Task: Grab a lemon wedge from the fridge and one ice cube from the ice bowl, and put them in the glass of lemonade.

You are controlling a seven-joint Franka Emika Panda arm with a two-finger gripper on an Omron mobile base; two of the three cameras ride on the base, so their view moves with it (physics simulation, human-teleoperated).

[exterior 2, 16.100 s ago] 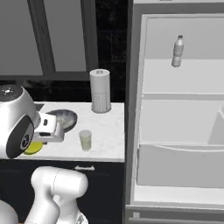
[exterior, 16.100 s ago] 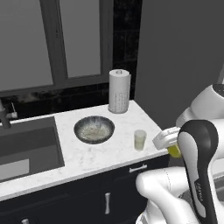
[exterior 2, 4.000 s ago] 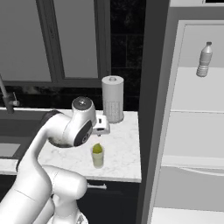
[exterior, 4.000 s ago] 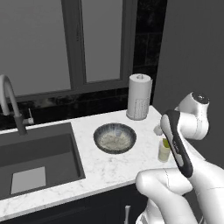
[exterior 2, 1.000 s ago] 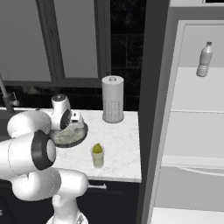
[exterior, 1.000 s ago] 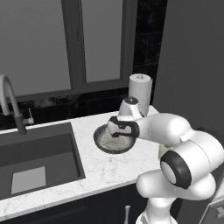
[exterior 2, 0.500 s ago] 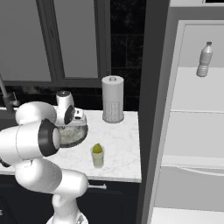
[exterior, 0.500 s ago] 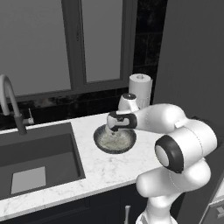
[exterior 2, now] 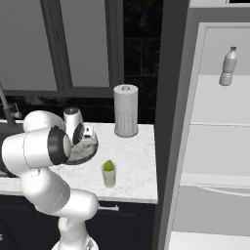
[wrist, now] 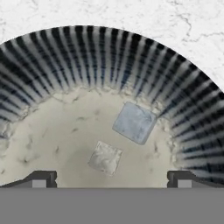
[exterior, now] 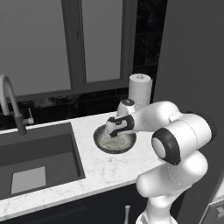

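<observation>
— Ice is what I'm after now. Where do you have me?

— Your gripper (wrist: 111,177) hangs over the ice bowl (wrist: 109,57) with its fingers spread wide and nothing between them. I judge the wedge step done: the lemon wedge (exterior 2: 109,166) sits in the top of the glass of lemonade (exterior 2: 109,176), on the counter (exterior 2: 134,161) just beside the bowl, fridge (exterior 2: 215,146) side.

— From my hand view I see two cubes. Which one lies truer to me?

— The pale cube (wrist: 105,158) lies near dead centre between your fingertips, a little ahead. The bluish cube (wrist: 134,122) sits further ahead and off toward your right finger, apart from the first.

— Then I'd go straight down on the pale one. Its faces look turned a little against my closing line, so it may twist as I pinch.
</observation>
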